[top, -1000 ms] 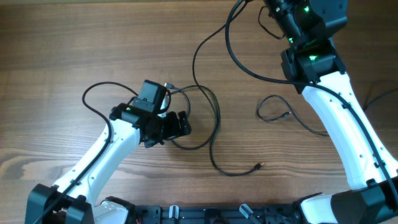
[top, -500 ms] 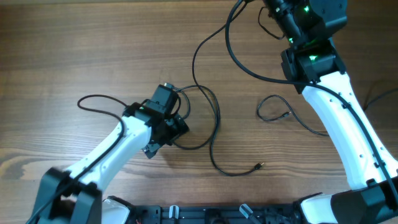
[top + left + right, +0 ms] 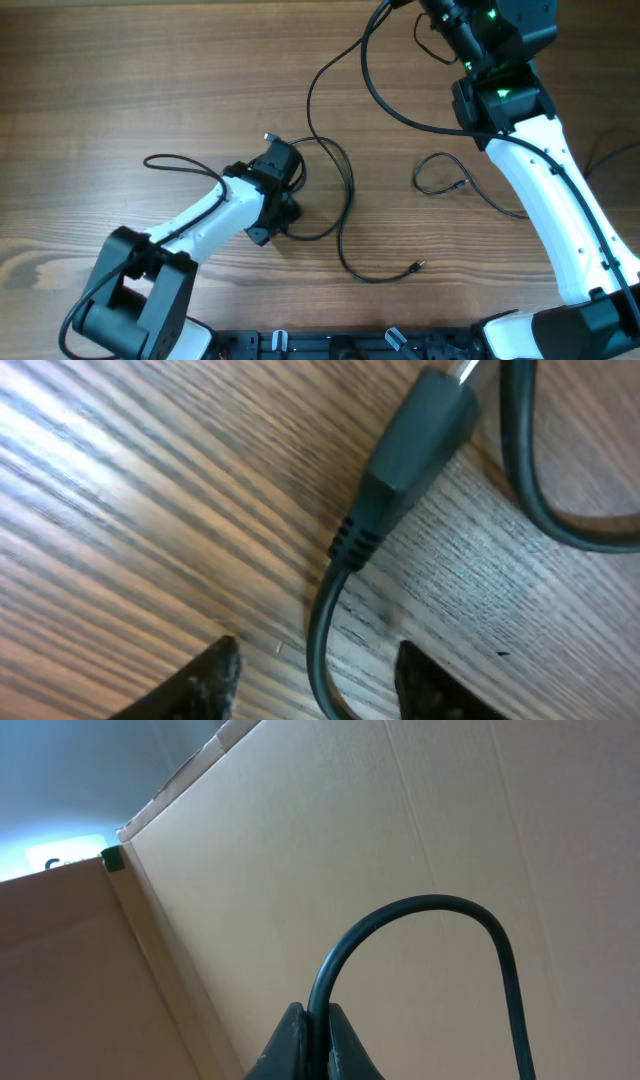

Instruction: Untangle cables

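Observation:
Thin black cables (image 3: 345,200) lie looped on the wooden table, one end at a gold-tipped plug (image 3: 414,267). My left gripper (image 3: 283,166) hovers low over the loop's left side. In the left wrist view its gripper (image 3: 320,665) is open, the fingertips (image 3: 215,670) standing either side of a cable strand (image 3: 322,630) just below a black plug (image 3: 410,435), with gaps on both sides. My right gripper (image 3: 318,1020) is raised at the table's far right edge, shut on a black cable (image 3: 420,905) that arches up from it.
A separate small cable loop (image 3: 438,175) lies beside the right arm (image 3: 545,190). A long strand (image 3: 318,85) runs from the top edge down to the tangle. A cardboard wall (image 3: 400,820) fills the right wrist view. The left arm (image 3: 190,225) crosses the near left.
My left gripper has turned and come down over the cable beside the plug, and its jaws have narrowed. The right arm and its held cable have not moved.

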`<state>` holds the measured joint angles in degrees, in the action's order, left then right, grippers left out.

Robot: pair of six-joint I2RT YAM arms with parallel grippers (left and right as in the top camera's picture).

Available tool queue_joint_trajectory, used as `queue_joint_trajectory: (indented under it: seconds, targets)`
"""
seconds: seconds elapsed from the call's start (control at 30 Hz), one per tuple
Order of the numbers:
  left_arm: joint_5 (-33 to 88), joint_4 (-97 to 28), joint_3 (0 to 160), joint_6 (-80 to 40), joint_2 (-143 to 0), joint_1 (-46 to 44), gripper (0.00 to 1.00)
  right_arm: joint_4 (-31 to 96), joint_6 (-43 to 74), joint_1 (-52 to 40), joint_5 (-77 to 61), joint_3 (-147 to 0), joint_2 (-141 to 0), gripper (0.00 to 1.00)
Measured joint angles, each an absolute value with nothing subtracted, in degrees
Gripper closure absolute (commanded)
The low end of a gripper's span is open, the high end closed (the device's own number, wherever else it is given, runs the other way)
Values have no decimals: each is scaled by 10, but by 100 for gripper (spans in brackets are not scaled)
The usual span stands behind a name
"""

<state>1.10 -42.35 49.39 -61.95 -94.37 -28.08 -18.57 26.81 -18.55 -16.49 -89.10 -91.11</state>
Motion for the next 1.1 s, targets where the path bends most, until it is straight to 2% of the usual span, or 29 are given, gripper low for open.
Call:
queue_joint_trajectory:
  seconds: [0.17, 0.23, 0.3, 0.87, 1.1]
  targets:
    - [6, -421, 494, -620, -958, -292, 52, -184, 268, -185, -165, -891, -911, 96]
    - [3, -422, 495, -620, -959, -292, 71, -184, 268, -185, -165, -891, -911, 96]
    - [0, -424, 495, -622, -960, -292, 96, -184, 268, -185, -165, -891, -911, 96]
    - [-36, -447, 493, -615, -948, -295, 96, -167, 268, -185, -168, -891, -911, 96]
    - [-51, -447, 490, -577, -797, -295, 96, -167, 268, -185, -170, -891, -911, 96]
